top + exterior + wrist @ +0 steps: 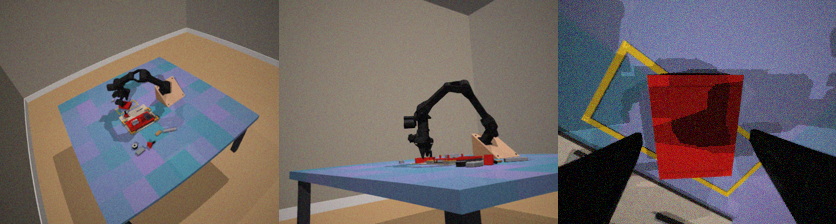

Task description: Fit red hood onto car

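The red hood (126, 106) (419, 160) (693, 160) lies flat on the table, across a yellow outlined rectangle (134, 100) (605, 82). My gripper (122, 101) (427, 157) (697, 136) is open and empty, low over the hood and pointing down. In the wrist view its fingers stand to the left and right of the hood, with a gap on each side. The red car chassis (131, 127) (469, 158) sits in the jig beside the hood, with the grey engine block (135, 122) on it. Some pegs show small in the exterior view; the corner holes cannot be made out.
A small red piece with a black handle (126, 115) stands by the jig, close to the hood. Beyond the chassis lie a wheel (134, 146), a grey block (140, 151), an orange block (158, 133) and a pale bar (169, 129). The arm stands on a wooden wedge (174, 91).
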Available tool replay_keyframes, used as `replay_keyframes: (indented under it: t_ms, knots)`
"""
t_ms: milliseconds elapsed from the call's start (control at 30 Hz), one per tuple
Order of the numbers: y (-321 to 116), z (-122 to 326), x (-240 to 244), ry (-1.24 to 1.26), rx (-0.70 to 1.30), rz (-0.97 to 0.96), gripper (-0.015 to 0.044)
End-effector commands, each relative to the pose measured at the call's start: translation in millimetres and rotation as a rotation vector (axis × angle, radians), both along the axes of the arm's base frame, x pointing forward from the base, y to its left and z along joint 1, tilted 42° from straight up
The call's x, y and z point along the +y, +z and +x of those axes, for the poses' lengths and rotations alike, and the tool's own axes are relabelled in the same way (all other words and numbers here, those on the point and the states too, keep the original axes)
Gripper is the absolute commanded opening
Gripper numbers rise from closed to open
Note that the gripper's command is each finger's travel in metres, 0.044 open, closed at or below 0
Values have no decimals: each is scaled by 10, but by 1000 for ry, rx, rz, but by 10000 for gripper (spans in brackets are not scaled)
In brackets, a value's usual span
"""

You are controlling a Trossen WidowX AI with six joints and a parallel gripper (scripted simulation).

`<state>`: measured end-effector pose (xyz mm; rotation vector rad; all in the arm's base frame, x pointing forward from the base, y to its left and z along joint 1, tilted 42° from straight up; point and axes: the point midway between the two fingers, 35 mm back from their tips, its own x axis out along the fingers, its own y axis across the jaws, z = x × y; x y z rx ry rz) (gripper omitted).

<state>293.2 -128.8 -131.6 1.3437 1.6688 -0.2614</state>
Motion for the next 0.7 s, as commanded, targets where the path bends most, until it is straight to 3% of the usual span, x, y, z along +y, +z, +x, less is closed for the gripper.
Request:
replay_keyframes:
  t_ms: [0,667]
  knots:
    - [-12,6,14,-5,-1,3,440]
    - [-87,11,79,-5,-1,4,440]
